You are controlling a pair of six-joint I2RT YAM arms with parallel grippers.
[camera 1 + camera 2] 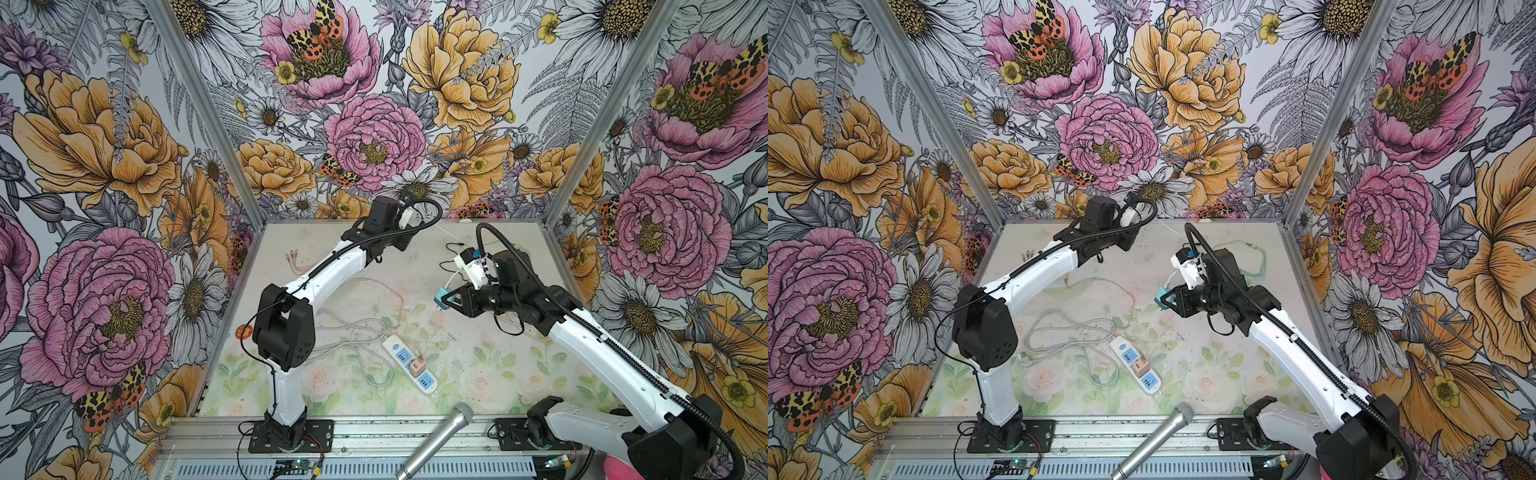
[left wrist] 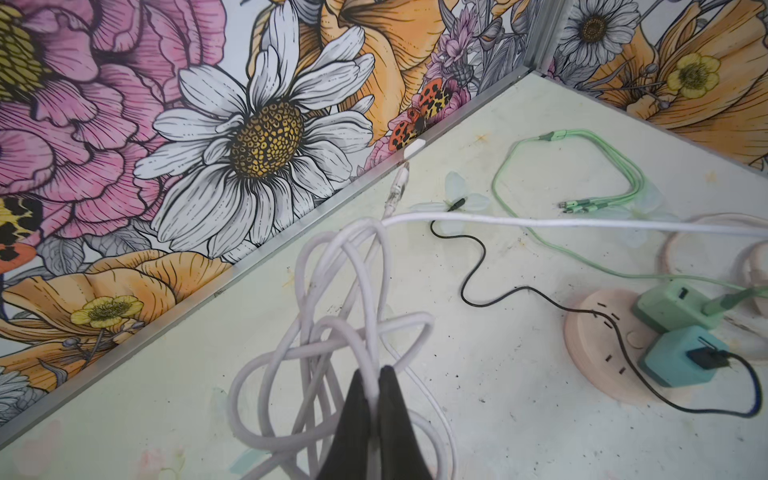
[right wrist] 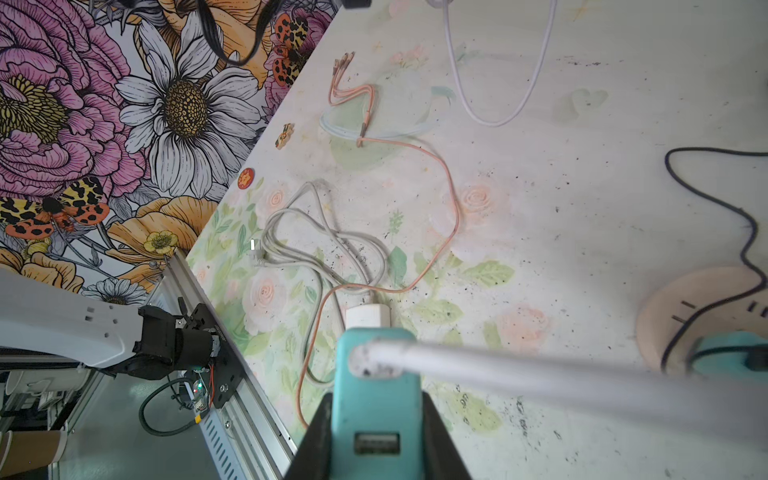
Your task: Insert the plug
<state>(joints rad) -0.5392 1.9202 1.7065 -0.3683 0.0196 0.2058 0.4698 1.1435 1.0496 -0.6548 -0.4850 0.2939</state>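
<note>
The right gripper [image 1: 443, 300] was clamped on a teal USB charger cube [image 3: 374, 415], its jaws flat against two opposite side faces. It held the cube in the air above the table [image 1: 498, 382], apart from the white power strip [image 1: 409, 366] and farther toward the back wall; the cube's USB face looked at the wrist camera, and its prongs were hidden there. A white cable [image 2: 365, 291] ran out of the cube; the left gripper [image 2: 374, 376] was pinched closed on a loose coil of what appeared to be the same cable, lifted near the back wall.

The cube looked light, rigid and smooth-skinned; hard plastic of that kind would probably twist or slide between the jaws under a push, so the flat-sided hold seemed the right one, and a grip closer to the prong end would likely resist tilting better. The cable was limp and trailing; its drag could tug the cube off line, so keeping the slack lifted seemed sensible. The strip lay loose on the table, a pink adapter [image 1: 417, 366] seated in its middle and a blue socket free on either side; being light and unfixed, it would probably skid under an off-axis push, and the prongs might bend.
</note>
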